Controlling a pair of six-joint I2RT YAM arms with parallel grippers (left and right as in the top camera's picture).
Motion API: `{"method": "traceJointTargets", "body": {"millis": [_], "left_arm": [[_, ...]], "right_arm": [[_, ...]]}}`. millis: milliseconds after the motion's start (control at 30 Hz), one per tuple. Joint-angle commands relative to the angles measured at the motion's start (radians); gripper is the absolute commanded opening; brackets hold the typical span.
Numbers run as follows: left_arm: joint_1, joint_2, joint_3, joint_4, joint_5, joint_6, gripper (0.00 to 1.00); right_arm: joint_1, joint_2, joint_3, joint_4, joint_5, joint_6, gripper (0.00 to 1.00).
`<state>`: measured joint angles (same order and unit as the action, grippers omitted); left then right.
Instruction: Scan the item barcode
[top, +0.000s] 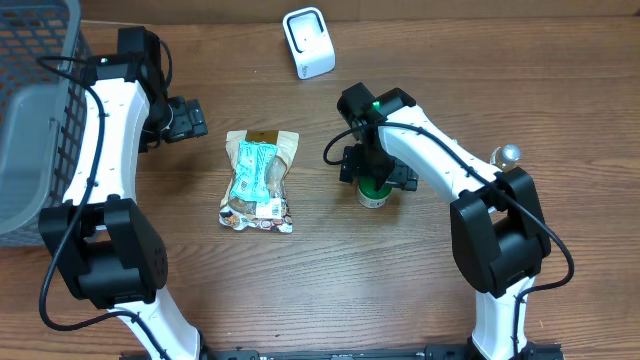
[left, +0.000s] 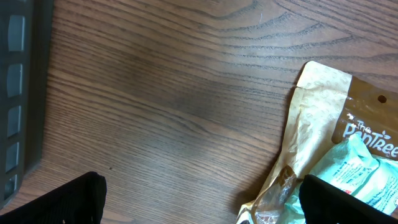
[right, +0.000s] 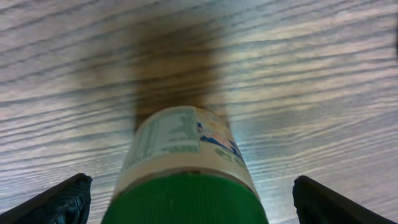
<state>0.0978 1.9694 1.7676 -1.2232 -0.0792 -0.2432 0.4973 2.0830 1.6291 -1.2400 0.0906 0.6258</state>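
A small bottle (top: 374, 193) with a green cap stands upright on the wooden table right of centre. My right gripper (top: 377, 176) hangs over it, open, with one finger on either side of the cap and a gap to each. In the right wrist view the bottle (right: 180, 146) fills the space between the fingers (right: 62, 202), and its printed label shows beyond the cap. I cannot make out a barcode on it. The white scanner (top: 308, 42) stands at the back. My left gripper (top: 186, 118) is open over bare wood, left of a snack bag (top: 259, 180).
The snack bag (left: 323, 118) lies flat at the table's middle, its top corner to the right of my left gripper's (left: 202, 202) right finger. A grey plastic basket (top: 30, 110) stands at the far left edge, and its wall (left: 18, 93) shows in the left wrist view.
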Motion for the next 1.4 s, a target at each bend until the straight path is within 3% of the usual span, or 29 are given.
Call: {"method": "traceJointTargets", "body": {"millis": [0, 200, 1067, 1133, 1300, 1367], "left_arm": [[-0.007, -0.010, 0.015, 0.001, -0.006, 0.012, 0.99], [-0.007, -0.010, 0.015, 0.001, -0.006, 0.012, 0.99], [-0.007, -0.010, 0.015, 0.001, -0.006, 0.012, 1.00], [-0.007, -0.010, 0.015, 0.001, -0.006, 0.012, 1.00], [-0.007, -0.010, 0.015, 0.001, -0.006, 0.012, 0.99], [-0.007, -0.010, 0.015, 0.001, -0.006, 0.012, 0.99]], "right_arm": [[-0.006, 0.000, -0.029, 0.018, -0.007, -0.006, 0.99], [-0.006, 0.000, -0.088, 0.095, -0.008, -0.053, 0.97], [-0.006, -0.048, -0.063, 0.087, -0.019, -0.055, 0.91], [-0.006, -0.048, -0.063, 0.092, -0.018, -0.055, 1.00], [-0.007, -0.048, -0.063, 0.093, -0.046, -0.055, 1.00], [-0.007, -0.048, -0.063, 0.093, -0.049, -0.055, 0.94]]}}
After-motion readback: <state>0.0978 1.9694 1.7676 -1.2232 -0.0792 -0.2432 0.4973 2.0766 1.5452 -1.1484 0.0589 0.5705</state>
